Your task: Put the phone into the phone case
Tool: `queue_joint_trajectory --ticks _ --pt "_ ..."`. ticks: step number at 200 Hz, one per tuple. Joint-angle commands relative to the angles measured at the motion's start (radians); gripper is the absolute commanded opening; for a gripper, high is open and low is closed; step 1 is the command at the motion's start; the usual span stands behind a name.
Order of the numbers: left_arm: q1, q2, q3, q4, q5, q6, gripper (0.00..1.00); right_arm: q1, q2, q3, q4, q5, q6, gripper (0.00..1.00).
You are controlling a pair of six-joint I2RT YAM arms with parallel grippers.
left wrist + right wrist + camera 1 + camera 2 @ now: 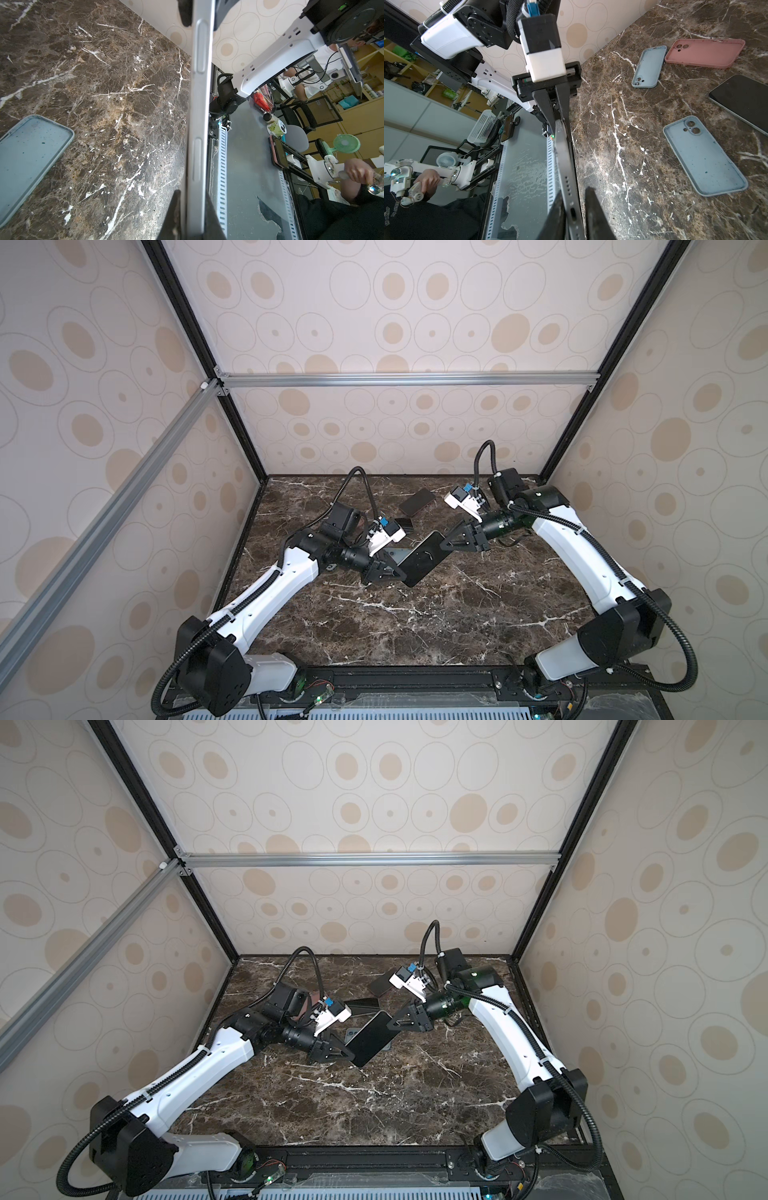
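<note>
Left pincer (399,572): clamped on the near-left end of the phone (424,560), pads snug on both faces in the left wrist view.

Right pincer (444,544): jaws bracket the far-right end with the charging port; one pad touches, a sliver of desk shows beside the other; cannot tell whether it truly grips.

Phone: hangs between the two arms, clear of the desk (415,626), around mid-desk.

Blue-grey case (702,158): lies open side up on the desk, partly under the phone's left end in a top view (353,1032).

Farther out: smaller blue case (649,66) to the left, under the left arm; pink case (704,53) and second phone (745,99), toward the far edge.

Handling, my judgement: phone rigid, slick glass and metal, liable to slip or crack if dropped; best pinched across the faces near an end; case looks soft and light, likely to skid when pressed.
</note>
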Motion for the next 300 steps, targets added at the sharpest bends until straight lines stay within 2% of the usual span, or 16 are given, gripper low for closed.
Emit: queue_joint_trajectory --ticks 1,32,41,58,69,80,114,125,134,158,185,208,251,300 --pt "0.004 -0.008 0.046 0.013 0.007 0.032 0.00 0.022 0.013 0.022 -0.036 -0.048 -0.025 0.14" --pt "0.006 -0.017 0.046 0.034 -0.100 -0.005 0.00 0.022 -0.001 -0.007 0.023 -0.047 0.021 0.03" --pt "0.010 -0.022 0.046 0.041 -0.127 -0.012 0.03 0.022 -0.011 -0.026 0.060 -0.039 0.051 0.00" --pt "0.030 -0.032 0.039 0.073 -0.154 -0.047 0.13 0.022 -0.032 -0.068 0.138 -0.022 0.114 0.00" --pt "0.048 -0.042 0.026 0.106 -0.169 -0.081 0.25 0.021 -0.043 -0.093 0.180 -0.012 0.150 0.00" --pt "0.071 -0.054 0.008 0.142 -0.180 -0.117 0.30 0.019 -0.052 -0.118 0.234 0.003 0.199 0.00" --pt "0.133 -0.088 -0.062 0.272 -0.214 -0.235 0.64 0.015 -0.056 -0.168 0.363 0.040 0.324 0.00" --pt "0.146 -0.099 -0.086 0.316 -0.240 -0.273 0.68 0.013 -0.048 -0.170 0.388 0.051 0.353 0.00" --pt "0.153 -0.106 -0.105 0.352 -0.275 -0.305 0.70 0.013 -0.040 -0.173 0.410 0.068 0.380 0.00" --pt "0.159 -0.111 -0.157 0.431 -0.455 -0.401 0.73 0.011 -0.023 -0.185 0.482 0.149 0.470 0.00" --pt "0.158 -0.105 -0.223 0.514 -0.640 -0.497 0.74 0.007 -0.014 -0.245 0.641 0.236 0.627 0.00" --pt "0.158 -0.096 -0.265 0.573 -0.731 -0.561 0.74 0.007 -0.004 -0.295 0.757 0.300 0.745 0.00" --pt "0.158 -0.052 -0.302 0.643 -0.757 -0.612 0.75 0.007 -0.005 -0.407 0.934 0.452 0.947 0.00" --pt "0.158 0.019 -0.355 0.746 -0.719 -0.641 0.75 0.007 -0.004 -0.575 1.212 0.508 1.141 0.00"
